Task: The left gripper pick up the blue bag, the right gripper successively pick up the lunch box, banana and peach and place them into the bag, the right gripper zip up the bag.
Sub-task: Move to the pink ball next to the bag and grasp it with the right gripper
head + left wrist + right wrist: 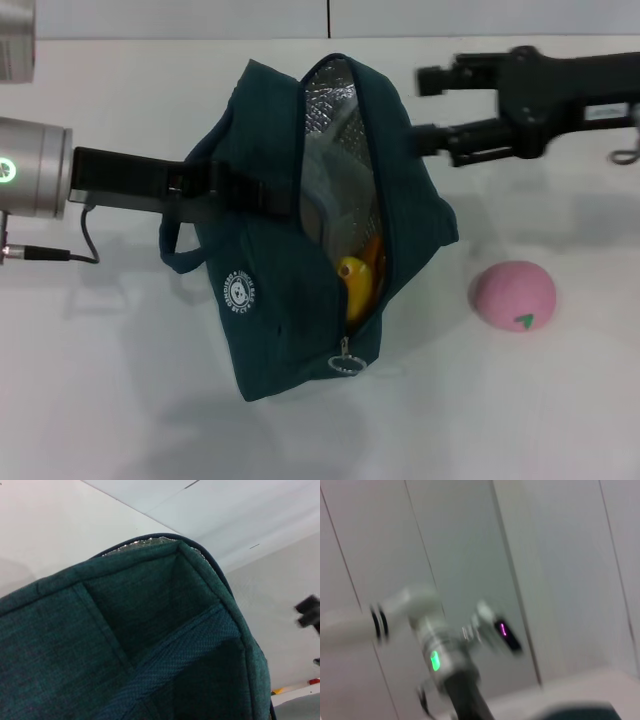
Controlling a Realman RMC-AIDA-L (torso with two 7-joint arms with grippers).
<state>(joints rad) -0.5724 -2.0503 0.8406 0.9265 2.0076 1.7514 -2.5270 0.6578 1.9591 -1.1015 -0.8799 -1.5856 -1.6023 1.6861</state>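
The blue bag (pixel 290 250), dark teal with a silver lining, hangs tilted above the table with its zip wide open. My left gripper (pixel 205 190) reaches in from the left and is shut on the bag's side strap. Inside the opening I see the lunch box (pixel 332 205) and, lower down, the yellow banana (pixel 355 275). The pink peach (pixel 513 294) lies on the table to the right of the bag. My right gripper (pixel 420 108) is open and empty, just beside the bag's upper right edge. The left wrist view is filled by the bag's fabric (pixel 150 645).
The white table (pixel 120 400) spreads around the bag. The zip's ring pull (pixel 347 362) dangles at the low end of the opening. In the right wrist view the left arm (pixel 435 645) shows blurred against wall panels.
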